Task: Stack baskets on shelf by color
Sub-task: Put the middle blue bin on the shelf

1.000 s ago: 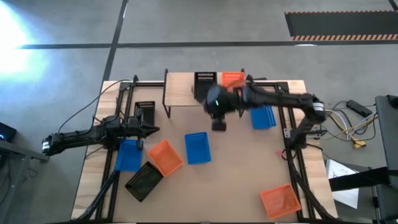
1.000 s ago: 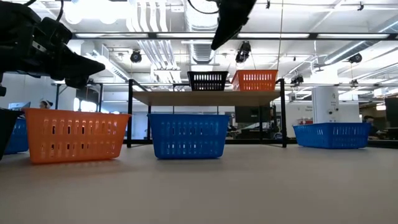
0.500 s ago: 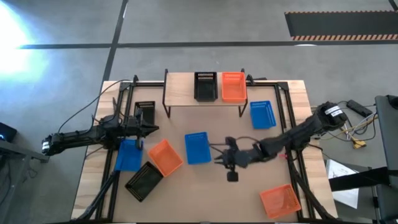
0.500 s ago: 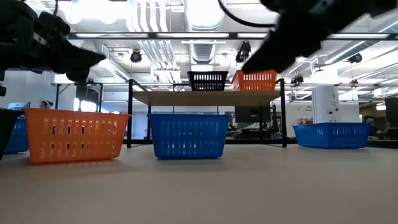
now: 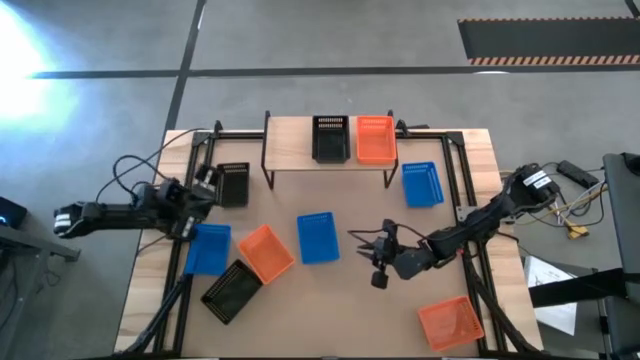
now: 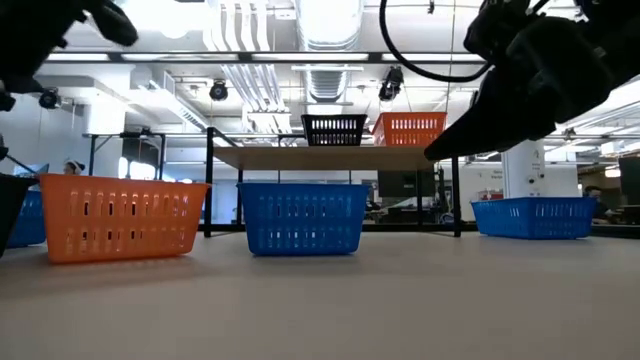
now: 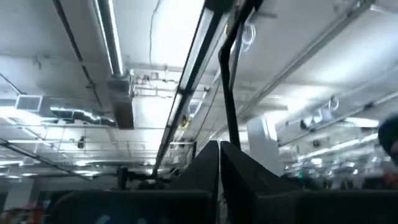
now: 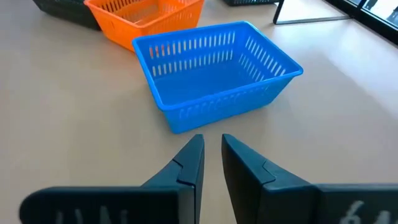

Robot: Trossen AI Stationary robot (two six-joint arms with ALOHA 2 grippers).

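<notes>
The shelf (image 5: 290,140) stands at the table's far edge and carries a black basket (image 5: 330,138) and an orange basket (image 5: 375,138) side by side. A blue basket (image 5: 318,238) rests on its base at mid-table. My right gripper (image 5: 357,241) hovers just to its right, fingers (image 8: 211,140) a narrow gap apart and pointing at the blue basket (image 8: 214,74); it holds nothing. My left gripper (image 5: 200,190) is at the table's left side beside a black basket (image 5: 232,183). It is shut (image 7: 219,149), empty and tipped up at the ceiling.
More baskets stand on the table: blue (image 5: 422,184) right of the shelf, blue (image 5: 207,248), orange (image 5: 265,252) and black (image 5: 232,290) at near left, orange (image 5: 450,323) at the near right corner. Bare tabletop (image 5: 380,310) lies between the right gripper and the near edge.
My right gripper has left the shelf, swung toward the near edge and come down low over the table, ending right of the central blue basket. My left arm has drawn back toward the left edge and its gripper has tipped upward. No basket has moved.
</notes>
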